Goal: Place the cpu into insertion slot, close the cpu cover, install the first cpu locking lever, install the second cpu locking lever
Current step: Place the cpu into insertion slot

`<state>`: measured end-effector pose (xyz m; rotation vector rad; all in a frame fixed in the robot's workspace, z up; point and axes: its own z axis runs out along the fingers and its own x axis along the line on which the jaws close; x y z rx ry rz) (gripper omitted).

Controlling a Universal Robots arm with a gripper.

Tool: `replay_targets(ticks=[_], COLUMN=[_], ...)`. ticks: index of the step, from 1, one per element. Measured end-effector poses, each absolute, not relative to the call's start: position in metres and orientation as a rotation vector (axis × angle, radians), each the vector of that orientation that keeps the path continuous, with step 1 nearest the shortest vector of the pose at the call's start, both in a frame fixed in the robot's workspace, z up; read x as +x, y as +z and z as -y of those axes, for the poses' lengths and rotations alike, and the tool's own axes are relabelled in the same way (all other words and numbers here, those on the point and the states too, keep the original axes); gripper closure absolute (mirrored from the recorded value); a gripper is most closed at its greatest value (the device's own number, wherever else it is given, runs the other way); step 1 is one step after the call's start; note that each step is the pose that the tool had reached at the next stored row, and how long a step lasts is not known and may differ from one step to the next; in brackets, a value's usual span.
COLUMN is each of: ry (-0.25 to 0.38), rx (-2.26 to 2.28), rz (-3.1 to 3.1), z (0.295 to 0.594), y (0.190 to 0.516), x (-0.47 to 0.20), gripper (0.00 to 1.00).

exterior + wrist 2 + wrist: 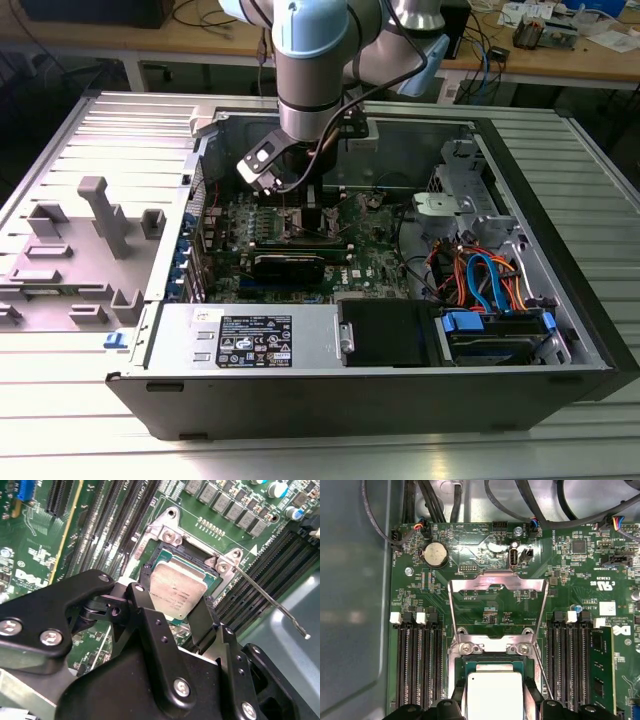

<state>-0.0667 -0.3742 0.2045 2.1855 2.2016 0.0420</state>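
Silver-grey cpu is clamped in the end effector above the insertion slot; released askew, it could bend socket pins.

cpu in the hand over the open insertion slot

black fingers press on two opposite edges of the silver-topped chip, above the slot's shiny rim. the cpu cover is swung open, the green circuit board showing through its window. long black memory slots flank the slot on both sides. a round coin cell sits beyond the cover, near the grey case wall.
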Motion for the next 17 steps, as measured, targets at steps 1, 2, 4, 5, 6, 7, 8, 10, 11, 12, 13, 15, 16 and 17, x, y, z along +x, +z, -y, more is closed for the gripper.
replay_targets(ticks=[1, 2, 4, 5, 6, 7, 8, 10, 11, 12, 13, 15, 16, 17], ry=[0.031, 0.028, 0.028, 0.028, 0.028, 0.028, 0.028, 0.027, 0.027, 0.028, 0.028, 0.027, 0.027, 0.027], rx=[2.181, 2.179, 2.179, 2.179, 2.180, 2.183, 2.184, 2.184, 2.184, 2.184, 2.184, 2.184, 2.185, 2.184], rz=[-2.197, -2.196, -2.196, -2.196, -2.195, -2.192, -2.191, -2.190, -2.190, -2.190, -2.190, -2.190, -2.190, -2.190], z=[0.3729, 0.3720, 0.3707, 0.3698, 0.3696, 0.3695, 0.3695, 0.3695, 0.3695, 0.3695, 0.3695, 0.3695, 0.3695, 0.3695], y=[0.2045, 0.2045, 0.2043, 0.2039, 0.2035, 0.2028, 0.2023, 0.2009, 0.2006, 0.2004, 0.2001, 0.1995, 0.1994, 0.1994], x=[-0.0667, -0.0668, -0.0668, -0.0667, -0.0665, -0.0665, -0.0665, -0.0666, -0.0666, -0.0665, -0.0665, -0.0664, -0.0664, -0.0664], gripper=[0.46, 0.46, 0.46, 0.46, 0.46, 0.46, 0.46, 0.46, 0.46, 0.46, 0.46, 0.46, 0.46, 0.46])
